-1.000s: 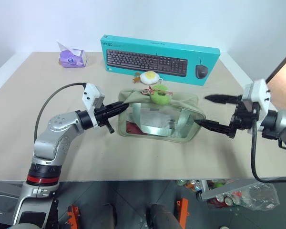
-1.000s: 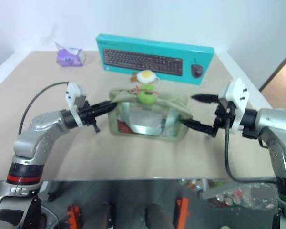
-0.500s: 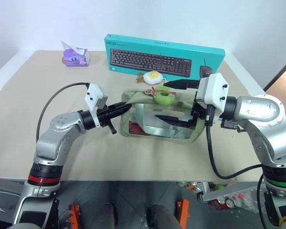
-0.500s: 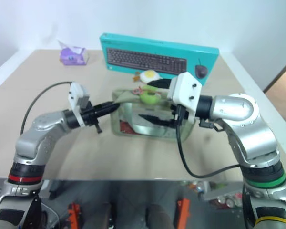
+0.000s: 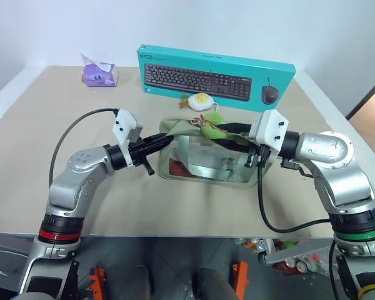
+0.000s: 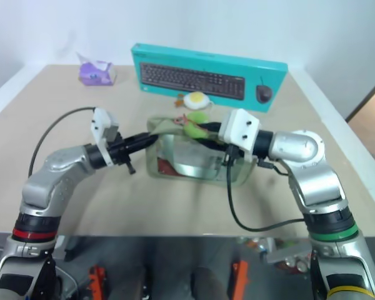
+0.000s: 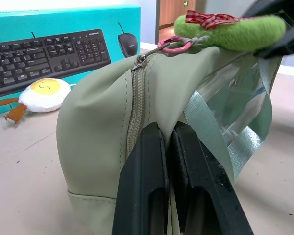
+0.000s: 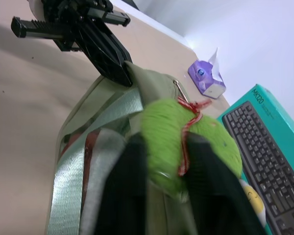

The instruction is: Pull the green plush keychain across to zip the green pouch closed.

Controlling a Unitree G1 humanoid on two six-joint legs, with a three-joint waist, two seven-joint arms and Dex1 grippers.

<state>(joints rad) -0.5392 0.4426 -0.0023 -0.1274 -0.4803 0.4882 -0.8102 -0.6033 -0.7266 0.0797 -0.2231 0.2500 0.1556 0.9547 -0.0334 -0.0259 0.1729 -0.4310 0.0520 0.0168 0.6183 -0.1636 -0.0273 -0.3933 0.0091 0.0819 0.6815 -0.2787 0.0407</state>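
Nearest me, low in the left eye frame, lay the bare front strip of the counter (image 5: 175,206), nothing on it.

Mid-frame sat the green pouch (image 5: 206,164), its clear window side facing me. I had the left gripper (image 5: 163,139) pinched tight on the pouch's end fabric at centre-left; the left wrist view showed both fingers pressed together on the cloth just beside the zipper track. My reading: that grip was there as an anchor, so the pouch would not slide along the counter when the pull got dragged.

The right gripper (image 5: 217,130) came in from the right of the frame, lying over the top of the pouch. In the right wrist view its fingers (image 8: 130,176) were clamped on either side of the green plush keychain (image 8: 186,142), the reddish cord showing between them. So it had hold of the charm, squeezed narrow on the soft plush. The keychain sat on the pouch's top, a little left of the middle, near the anchored end. I judged the zipper still closed, with the whole run toward the right end of the pouch left to make.

Just behind the pouch, the fried-egg plush (image 5: 201,100) lay on the counter, apart from both grippers. Behind that stood the teal keyboard box (image 5: 215,67), upright along the far side. At upper left, well apart, sat the purple tissue pack (image 5: 99,75).
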